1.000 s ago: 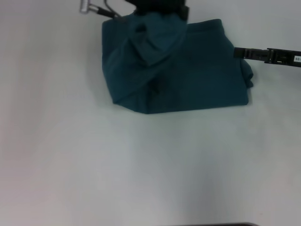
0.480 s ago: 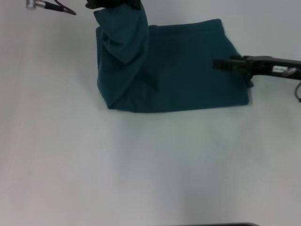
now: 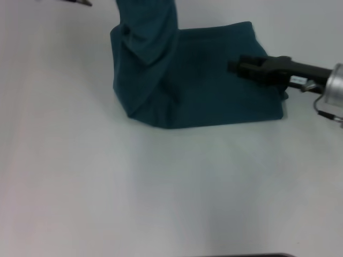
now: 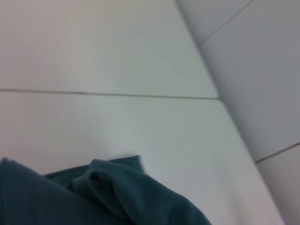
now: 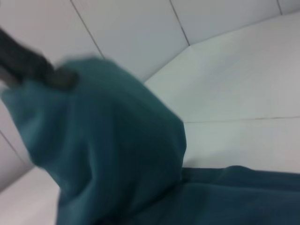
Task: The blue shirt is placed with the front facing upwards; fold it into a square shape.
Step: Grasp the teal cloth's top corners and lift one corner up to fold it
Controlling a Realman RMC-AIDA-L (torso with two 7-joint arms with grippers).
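Observation:
The blue shirt (image 3: 214,91) lies partly folded at the far side of the white table, plain teal side up, with no lettering showing. Its left part is a raised fold (image 3: 147,32) that climbs out past the top edge of the head view. My left gripper is outside the head view. In the right wrist view it shows as a dark shape (image 5: 61,77) shut on the top of that hanging fold (image 5: 117,154). The left wrist view holds mostly white table and wall, with bunched teal cloth (image 4: 108,192) along the bottom. My right gripper (image 3: 234,67) reaches in from the right, low over the shirt's right half.
Bare white table (image 3: 161,187) spreads in front of and to the left of the shirt. A dark cable tip (image 3: 80,2) pokes in at the top left. White tiled wall (image 4: 243,70) rises behind the table.
The left gripper has risen out of the head view, drawing the fold up taller. The right gripper has moved leftward, from the shirt's right edge to over its right half.

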